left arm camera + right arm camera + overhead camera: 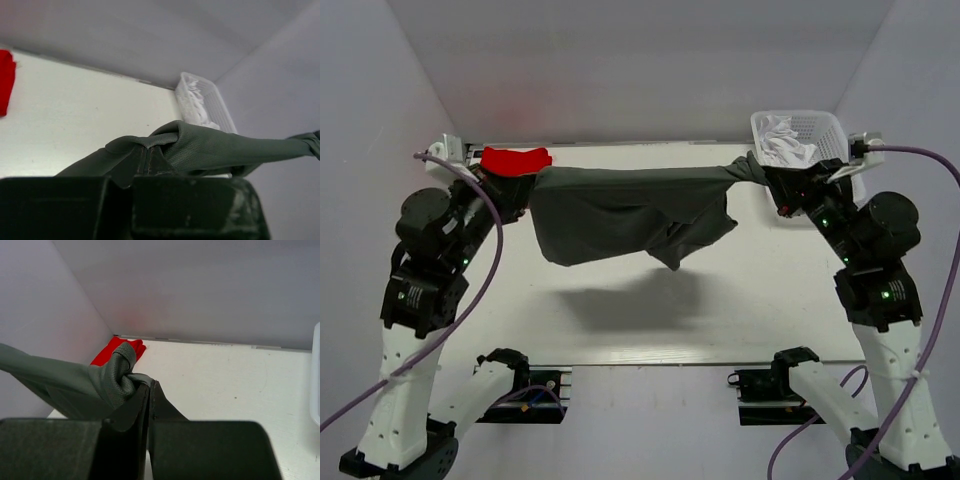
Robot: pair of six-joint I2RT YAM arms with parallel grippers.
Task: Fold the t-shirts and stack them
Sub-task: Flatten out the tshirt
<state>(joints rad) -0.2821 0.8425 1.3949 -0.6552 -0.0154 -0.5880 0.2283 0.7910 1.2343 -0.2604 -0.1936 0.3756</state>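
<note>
A dark grey t-shirt (pixel 620 215) hangs stretched in the air between both grippers, above the white table (pixel 650 320). My left gripper (pixel 525 190) is shut on its left end; the left wrist view shows the cloth (pixel 210 147) pinched at the fingertips (pixel 145 160). My right gripper (pixel 770 183) is shut on its right end, and the right wrist view shows the bunched cloth (pixel 107 377) in the fingertips (pixel 149 390). A folded red t-shirt (pixel 516 160) lies at the back left corner, also in the left wrist view (pixel 5 80) and the right wrist view (pixel 117 350).
A white plastic basket (pixel 800 135) holding white cloth stands at the back right corner, also in the left wrist view (pixel 205 102). Grey walls enclose the table on three sides. The shirt's shadow falls on the table's middle.
</note>
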